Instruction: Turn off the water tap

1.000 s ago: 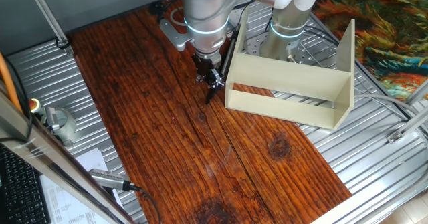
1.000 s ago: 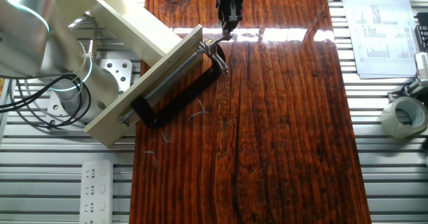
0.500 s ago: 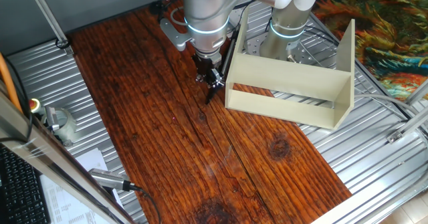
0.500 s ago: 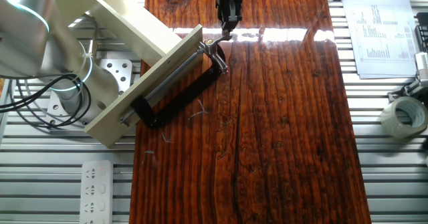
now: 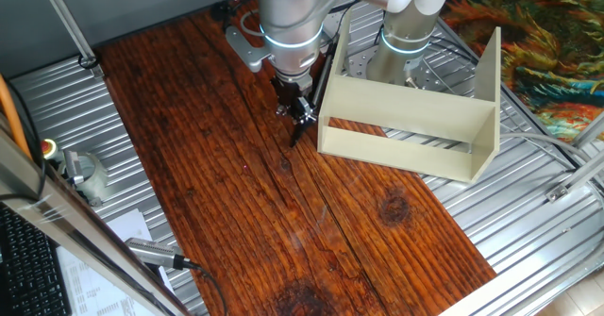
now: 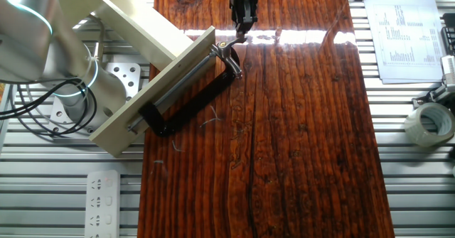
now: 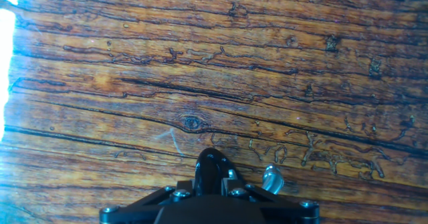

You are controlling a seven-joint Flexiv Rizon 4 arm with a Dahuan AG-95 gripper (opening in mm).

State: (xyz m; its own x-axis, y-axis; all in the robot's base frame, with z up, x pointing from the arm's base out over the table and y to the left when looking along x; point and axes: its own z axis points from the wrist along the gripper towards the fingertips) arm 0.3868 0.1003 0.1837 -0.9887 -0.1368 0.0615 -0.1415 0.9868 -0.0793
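Observation:
The water tap [image 6: 227, 48] is a silvery pipe with a lever handle and a black bent spout, fixed at a cream board [image 6: 160, 89]. My gripper [image 6: 240, 32] hangs right beside the tap's upper end, with its dark fingers pressed together and nothing between them. In the hand view the gripper [image 7: 211, 165] shows as one dark tip at the bottom edge, and the tap's silvery lever [image 7: 271, 178] lies just to its right; I cannot tell if they touch. In the one fixed view the gripper [image 5: 301, 116] stands at the cream frame's left corner and hides part of the tap.
The cream open frame [image 5: 415, 127] stands on the wooden table [image 5: 236, 193] next to the arm's base. A tape roll [image 6: 430, 124] and a printed sheet [image 6: 407, 35] lie off the table's right side. A power strip [image 6: 103, 202] lies at the lower left.

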